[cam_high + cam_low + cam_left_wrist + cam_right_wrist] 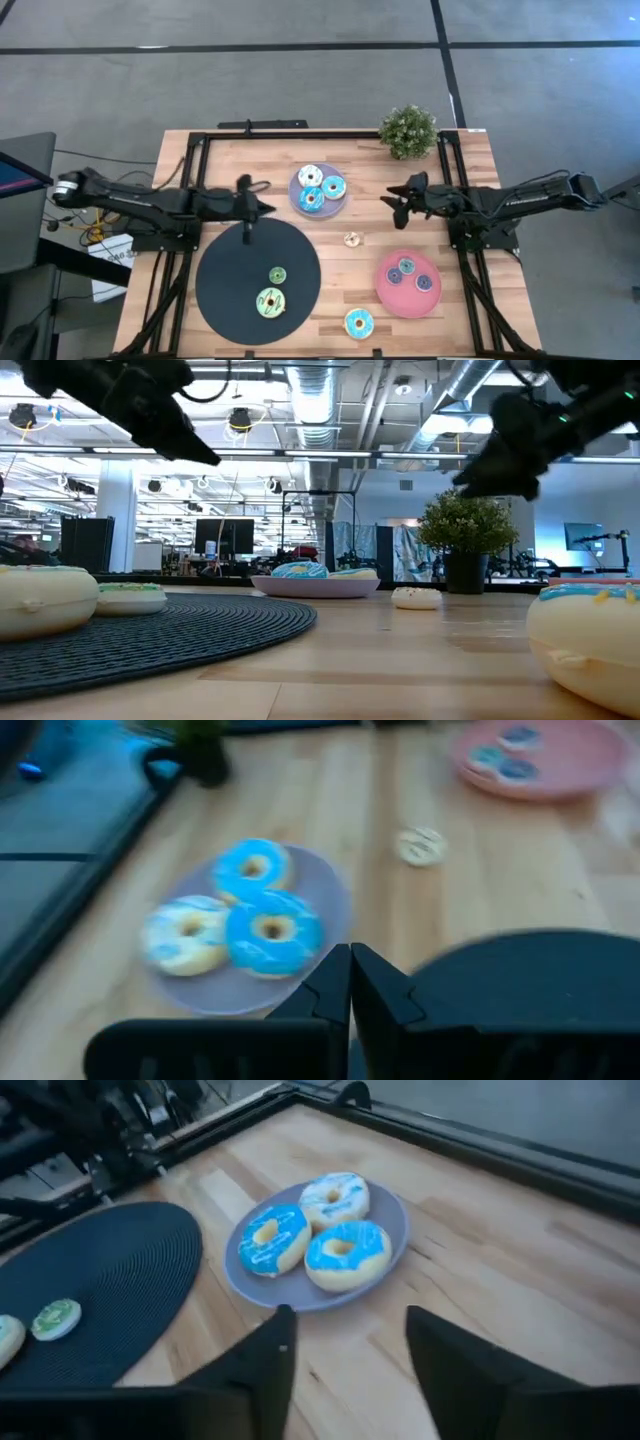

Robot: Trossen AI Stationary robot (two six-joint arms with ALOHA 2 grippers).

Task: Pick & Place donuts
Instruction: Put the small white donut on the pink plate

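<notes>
Three blue and white iced donuts [320, 187] lie on a lavender plate [341, 209] at the table's far middle. Two green donuts [271, 300] lie on the black plate [230, 270]. Three small donuts [414, 276] sit on the pink plate [395, 295]. A small cream donut [351, 239] and a blue donut [359, 323] lie on the bare wood. My left gripper [264, 208] hangs shut left of the lavender plate, above the black plate's far edge, holding nothing [350, 982]. My right gripper [389, 205] hangs open right of the lavender plate, with nothing between its fingers [345, 1350].
A potted plant [408, 131] stands at the far right of the table. A black metal frame [250, 133] runs along the far edge and down both sides. Bare wood lies between the three plates.
</notes>
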